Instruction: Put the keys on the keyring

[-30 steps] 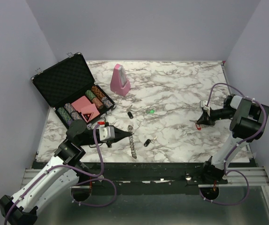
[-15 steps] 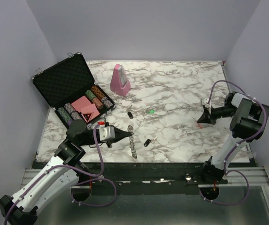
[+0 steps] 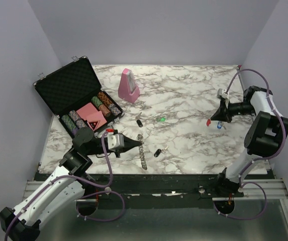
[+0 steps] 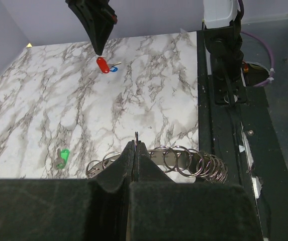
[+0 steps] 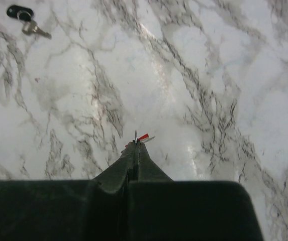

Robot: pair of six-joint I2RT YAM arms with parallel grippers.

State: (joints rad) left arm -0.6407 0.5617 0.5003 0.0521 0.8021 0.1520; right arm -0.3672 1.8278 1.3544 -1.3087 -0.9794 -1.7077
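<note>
Keyring (image 3: 142, 153) sits close to the near edge of the desk (image 3: 194, 90), left of the middle, with the left pincer (image 3: 136, 144) closed tight on its rim. From above it shows as a narrow bumpy strip whose long axis runs from the near edge toward the far edge, leaning slightly. The left wrist view shows its coils strung out sideways past the fingertips. The right pincer (image 3: 213, 121) is well apart from it, near the right edge, pinched shut on the red key (image 3: 208, 122). That key dangles from the tip with its capped head lowest, so its long axis looks roughly vertical; its blade is too small to place. A blue key (image 3: 218, 126) shows just beside it, and I cannot tell whether it hangs with the red one or lies on the desk. The grip seems to catch only a sliver of the key, so it could twist or drop on the way across. A dangling key may also swing and miss the ring's opening. If the ring turns in the left grip, its gap would no longer face the key. Two black keys (image 3: 139, 122) (image 3: 157, 152) and a green key (image 3: 161, 119) lie loose near the ring and could be knocked aside.
</note>
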